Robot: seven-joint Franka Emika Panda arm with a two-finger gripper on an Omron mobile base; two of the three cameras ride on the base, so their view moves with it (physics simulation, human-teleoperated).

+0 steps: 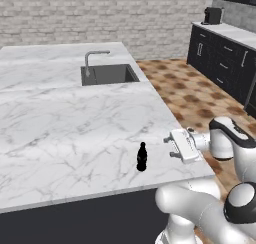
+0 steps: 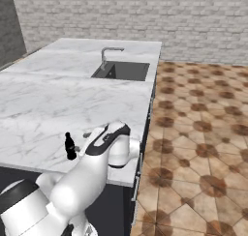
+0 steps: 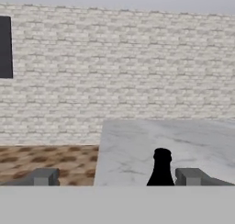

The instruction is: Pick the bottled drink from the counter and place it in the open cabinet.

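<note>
The arm bends low by the surface's (image 1: 75, 123) near edge, wrist level, its claw (image 1: 172, 146) spread wide and grasping nothing, pointing sideways at the bottled drink (image 1: 142, 157). The drink stands upright just beside the claw, apart from it. Well beyond the drink lies the sink (image 1: 108, 74).

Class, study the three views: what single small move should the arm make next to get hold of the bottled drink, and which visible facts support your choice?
Probably ease the tool forward toward the bottled drink, shifting slightly so the bottle centres between the fingers. The tool is open and level with the bottle, which stands upright near the counter edge with a gap still between them. In the hand view the bottle sits closer to one finger than the other.
</note>
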